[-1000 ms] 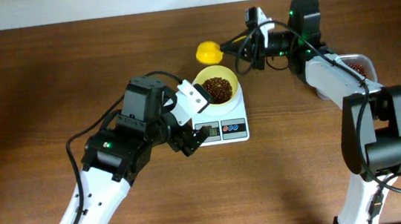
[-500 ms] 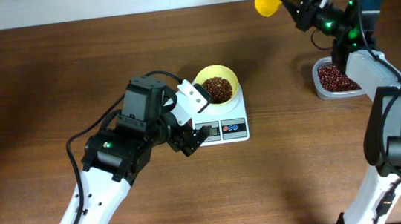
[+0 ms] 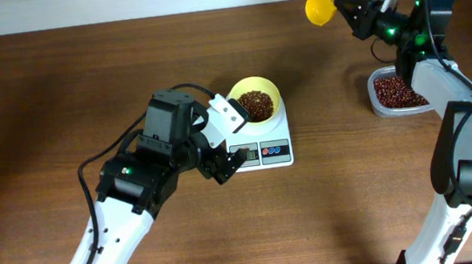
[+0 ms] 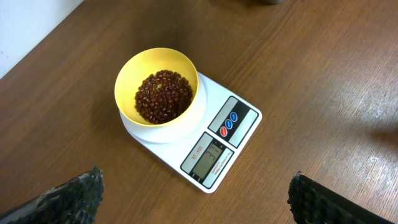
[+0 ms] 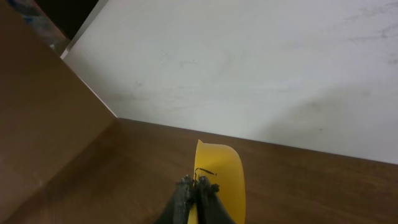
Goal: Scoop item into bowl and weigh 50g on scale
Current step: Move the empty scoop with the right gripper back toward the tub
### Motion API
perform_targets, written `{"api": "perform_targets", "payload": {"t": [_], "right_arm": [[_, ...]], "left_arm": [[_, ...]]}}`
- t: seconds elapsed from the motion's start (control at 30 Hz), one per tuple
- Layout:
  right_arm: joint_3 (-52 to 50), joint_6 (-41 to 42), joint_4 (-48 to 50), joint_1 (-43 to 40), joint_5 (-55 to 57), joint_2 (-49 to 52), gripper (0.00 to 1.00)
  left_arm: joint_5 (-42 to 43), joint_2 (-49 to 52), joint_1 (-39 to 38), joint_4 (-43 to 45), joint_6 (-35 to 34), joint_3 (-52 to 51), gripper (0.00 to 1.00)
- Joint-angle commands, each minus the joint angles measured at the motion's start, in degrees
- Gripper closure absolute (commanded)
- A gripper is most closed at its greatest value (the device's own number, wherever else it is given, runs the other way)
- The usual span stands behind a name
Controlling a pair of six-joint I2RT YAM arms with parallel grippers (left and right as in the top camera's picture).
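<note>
A pale-yellow bowl (image 3: 274, 93) (image 4: 134, 71) stands on the white scale (image 3: 281, 129) (image 4: 214, 90) and holds a heap of reddish-brown beans (image 3: 256, 105) (image 4: 163, 96). My left gripper (image 3: 227, 143) (image 4: 199, 208) hovers open just left of the scale, nothing between its fingers (image 4: 71, 198). High at the far right, my right gripper (image 3: 355, 10) (image 5: 198, 185) is shut on the handle of a small yellow scoop (image 3: 320, 7) (image 5: 222, 171). The scoop points left, well away from the bowl. What is inside it does not show.
A clear plastic tub (image 3: 376, 108) with more beans (image 3: 394, 91) sits at the right, under the right arm. The scale's grey display (image 4: 208, 155) and its red and blue buttons (image 4: 229, 123) face the left gripper. A pale wall borders the table's far edge.
The right arm has swung the scoop from beside the bowl away to the far right corner. The left arm, bowl and scale have stayed still.
</note>
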Motion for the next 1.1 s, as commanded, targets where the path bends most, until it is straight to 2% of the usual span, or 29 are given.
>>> {"api": "perform_targets", "payload": {"t": [0.0,0.07,0.13,0.2,0.37,0.5,0.53,0.63,0.73,0.93,1.07], "right_arm": [[0.3,-0.5,0.0,-0.3,-1.2,0.4,0.96],[0.3,-0.4,0.1,-0.3,-0.3,0.4,0.96],[0.3,5.8,0.0,-0.2,3.1,0.4,0.96],[0.3,8.4,0.0,-0.3,5.6,0.4,0.96],[0.4,8.6,-0.4,-0.3,9.3,-0.4,0.96],[0.4,8.2,-12.9,-0.3,16.6,-4.2,0.96],[0.4,5.2,-17.1,-0.3,18.1,-5.8,0.96],[0.4,0.9,-21.8,-0.4,19.5,-9.2,0.96],[0.4,0.9,-22.9,-1.3,19.6,-12.4,0.96],[0.4,0.7,-40.8,-5.8,28.0,-19.4,0.96],[0.4,-2.2,-45.5,-7.5,31.7,-22.4,0.96]], "left_arm": [[0.8,-0.5,-0.1,0.0,0.5,-0.2,0.01],[0.8,-0.5,-0.1,0.0,0.5,-0.2,0.01],[0.8,-0.5,-0.1,0.0,0.5,-0.2,0.01],[0.8,-0.5,-0.1,0.0,0.5,-0.2,0.01],[0.8,-0.5,-0.1,0.0,0.5,-0.2,0.01],[0.8,-0.5,-0.1,0.0,0.5,-0.2,0.01],[0.8,-0.5,-0.1,0.0,0.5,-0.2,0.01],[0.8,-0.5,-0.1,0.0,0.5,-0.2,0.01],[0.8,-0.5,-0.1,0.0,0.5,-0.2,0.01],[0.8,-0.5,-0.1,0.0,0.5,-0.2,0.01],[0.8,-0.5,-0.1,0.0,0.5,-0.2,0.01]]}}
